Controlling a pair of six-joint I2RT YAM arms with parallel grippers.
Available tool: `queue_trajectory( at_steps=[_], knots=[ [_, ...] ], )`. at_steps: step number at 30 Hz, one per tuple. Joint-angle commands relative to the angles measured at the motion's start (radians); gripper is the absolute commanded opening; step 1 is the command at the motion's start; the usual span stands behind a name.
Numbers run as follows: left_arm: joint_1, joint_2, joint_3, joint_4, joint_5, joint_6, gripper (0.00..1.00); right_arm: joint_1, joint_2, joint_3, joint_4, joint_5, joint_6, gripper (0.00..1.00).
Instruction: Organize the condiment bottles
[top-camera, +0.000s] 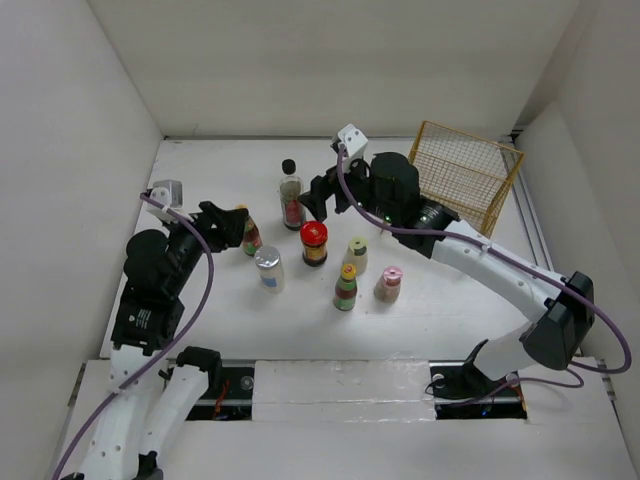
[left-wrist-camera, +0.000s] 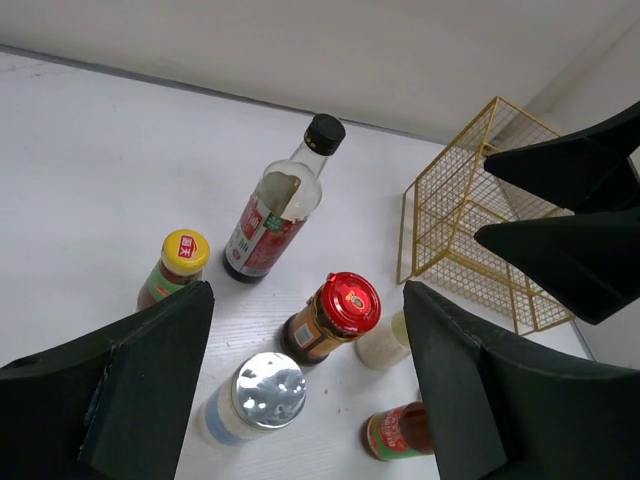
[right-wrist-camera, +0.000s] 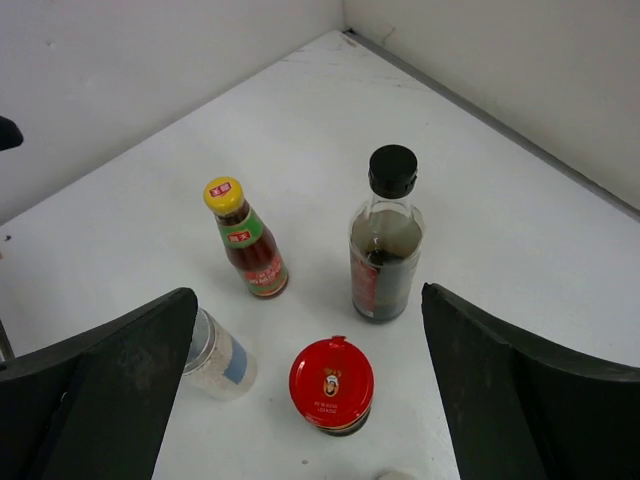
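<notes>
A: Left gripper (top-camera: 236, 226)?

B: Spread wide, pinching nothing. Hovers just beside the yellow-capped bottle (top-camera: 248, 234), at the left edge of the cluster.

A: And the right gripper (top-camera: 316, 196)?

B: Spread wide too, holding nothing. Hangs just right of the black-capped bottle (top-camera: 290, 195) and near the red-capped jar (top-camera: 314, 241).

A: Where are the bottles?

B: All upright on the white table (top-camera: 220, 320), in a loose cluster at mid-table. Black-capped bottle, the tallest, at the back. Red-capped jar just in front of it. Silver-capped jar (top-camera: 268, 268) to the left of that, closer to the arms. Pale-green-capped jar (top-camera: 356, 256) to the right of the red one. Green-labelled yellow-capped bottle (top-camera: 346, 288) and pink-capped jar (top-camera: 389, 284) side by side, nearest the arms.

A: And the gold wire basket (top-camera: 465, 175)?

B: At the far right, behind the right arm, apart from the cluster.
</notes>
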Motion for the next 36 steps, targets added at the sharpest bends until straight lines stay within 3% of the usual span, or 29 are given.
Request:
queue_trajectory(
  at_steps=[1, 3, 4, 5, 7, 8, 11, 12, 14, 15, 16, 19, 22, 23, 24, 25, 36],
  knots=[
    [0.003, -0.048, -0.022, 0.050, -0.006, 0.005, 0.73, 0.011, -0.042, -0.002, 0.048, 0.029, -0.013, 0.98],
    [0.003, -0.048, -0.022, 0.041, -0.015, 0.005, 0.74, 0.011, -0.031, -0.011, 0.048, 0.029, -0.022, 0.76],
    [0.003, -0.048, -0.022, 0.041, -0.015, 0.005, 0.74, 0.011, -0.031, -0.011, 0.048, 0.029, -0.022, 0.53],
    [0.003, -0.048, -0.022, 0.032, -0.029, 0.005, 0.73, 0.020, -0.031, -0.011, 0.048, 0.029, -0.022, 0.17],
    [0.003, -0.048, -0.022, 0.032, -0.043, 0.005, 0.70, 0.020, -0.020, -0.011, 0.048, 0.054, -0.048, 0.00],
    [0.003, -0.057, -0.022, 0.032, -0.043, 0.005, 0.69, 0.029, -0.020, -0.011, 0.048, 0.084, -0.048, 0.00],
    [0.003, -0.077, -0.022, 0.041, -0.069, -0.005, 0.62, 0.029, 0.006, -0.002, 0.038, 0.095, -0.048, 0.00],
    [0.003, -0.086, -0.022, 0.041, -0.069, -0.005, 0.56, 0.029, 0.022, 0.013, 0.022, 0.095, -0.048, 0.00],
    [0.003, -0.086, -0.031, 0.041, -0.069, -0.005, 0.45, 0.029, 0.052, 0.033, 0.008, 0.109, -0.048, 0.21],
    [0.003, -0.086, -0.031, 0.041, -0.078, -0.005, 0.39, 0.029, 0.062, 0.033, -0.001, 0.109, -0.057, 0.40],
    [0.003, -0.086, -0.031, 0.041, -0.078, -0.005, 0.28, 0.029, 0.091, 0.057, -0.026, 0.085, -0.072, 0.67],
    [0.003, -0.086, -0.031, 0.041, -0.078, -0.005, 0.12, 0.029, 0.133, 0.067, -0.037, 0.011, -0.100, 0.88],
    [0.003, -0.086, -0.031, 0.041, -0.078, -0.005, 0.19, 0.029, 0.199, 0.114, -0.037, 0.002, -0.100, 0.92],
    [0.003, -0.086, -0.031, 0.041, -0.078, -0.005, 0.26, 0.029, 0.216, 0.149, -0.037, 0.002, -0.100, 0.92],
    [0.003, -0.086, -0.031, 0.041, -0.078, -0.014, 0.40, 0.029, 0.249, 0.168, -0.037, 0.014, -0.109, 0.92],
    [0.003, -0.086, -0.031, 0.041, -0.078, -0.014, 0.44, 0.029, 0.265, 0.186, -0.037, 0.028, -0.120, 0.92],
    [0.003, -0.087, -0.031, 0.050, -0.057, -0.014, 0.52, -0.015, 0.473, 0.337, 0.083, 0.058, -0.097, 0.89]
  ],
)
